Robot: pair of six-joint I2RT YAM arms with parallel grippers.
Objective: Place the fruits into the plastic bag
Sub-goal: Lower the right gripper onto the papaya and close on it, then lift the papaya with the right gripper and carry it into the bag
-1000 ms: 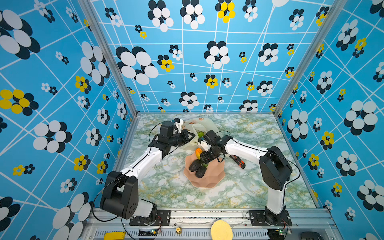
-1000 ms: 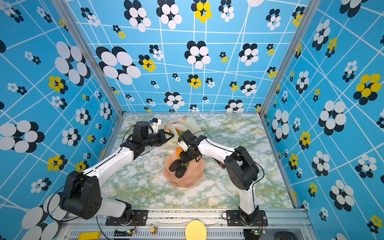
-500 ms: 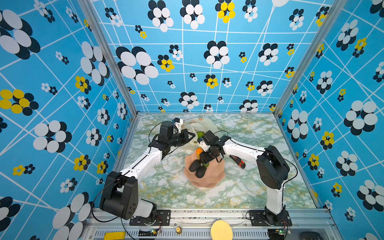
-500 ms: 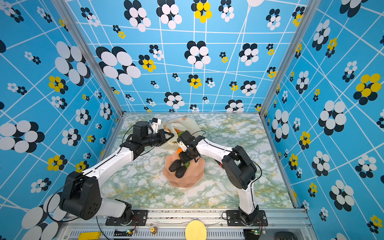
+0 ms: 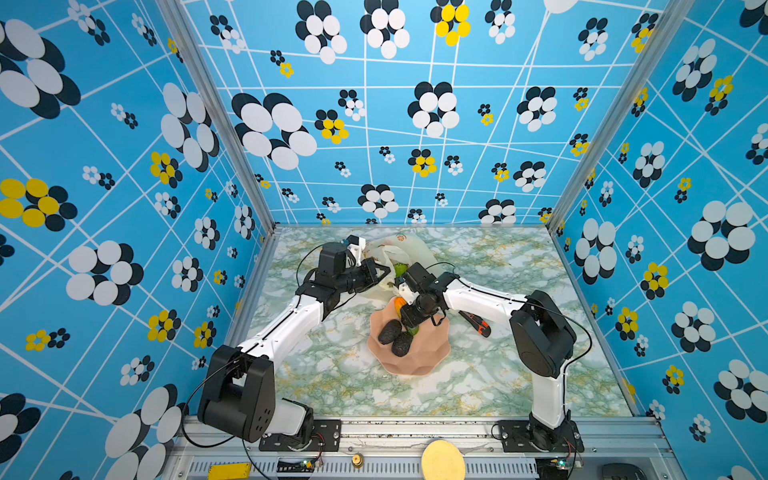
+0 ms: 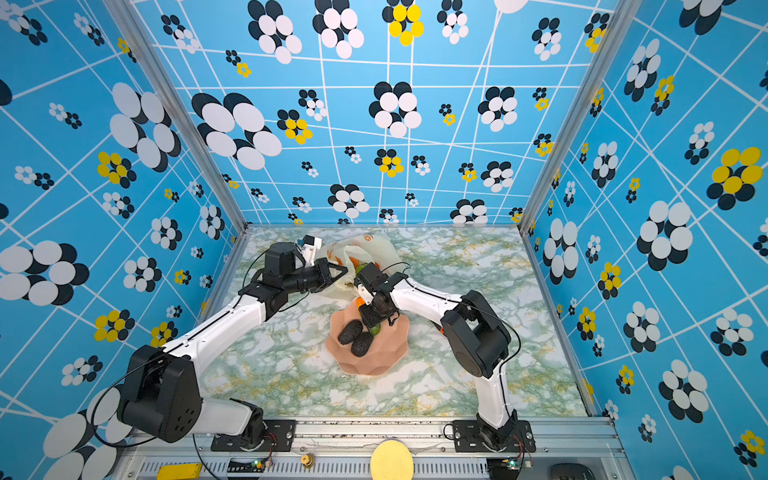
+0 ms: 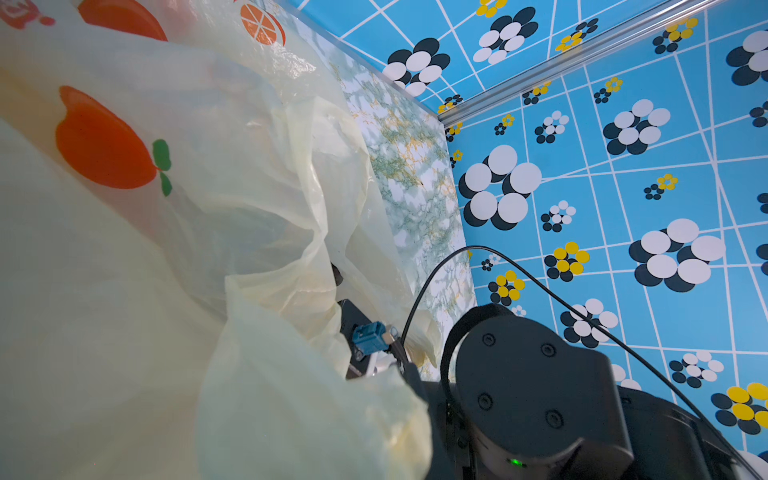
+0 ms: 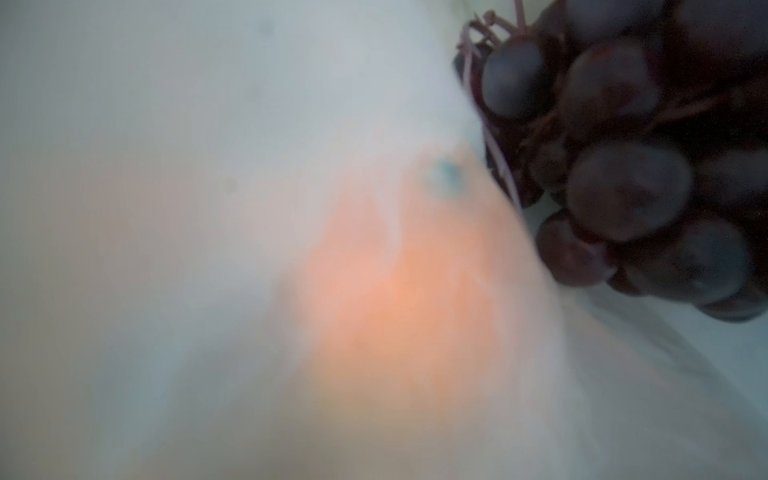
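The plastic bag (image 5: 399, 249) lies crumpled at the back middle in both top views, and fills the left half of the left wrist view (image 7: 166, 249). My left gripper (image 5: 384, 272) is shut on its near edge; the plastic hides the jaws in the left wrist view. A bumpy green ball (image 5: 400, 269) shows in the bag's mouth. My right gripper (image 5: 409, 326) points down into the pink dish (image 5: 432, 353), among the fruits: two black ovals (image 5: 389, 331), a yellow-green oblong (image 5: 412, 331) and a red-yellow mango (image 5: 397, 304). Its jaws are hidden. Dark purple grapes (image 8: 631, 166) show beside blurred cream plastic.
A red-and-black utility knife (image 5: 476, 323) lies on the marble table right of the dish, under my right forearm. The right arm's wrist (image 7: 540, 395) sits close beside the bag. Blue patterned walls enclose the table on three sides.
The right arm has shifted slightly left, its gripper staying low over the dish. The left arm and the bag have not moved.
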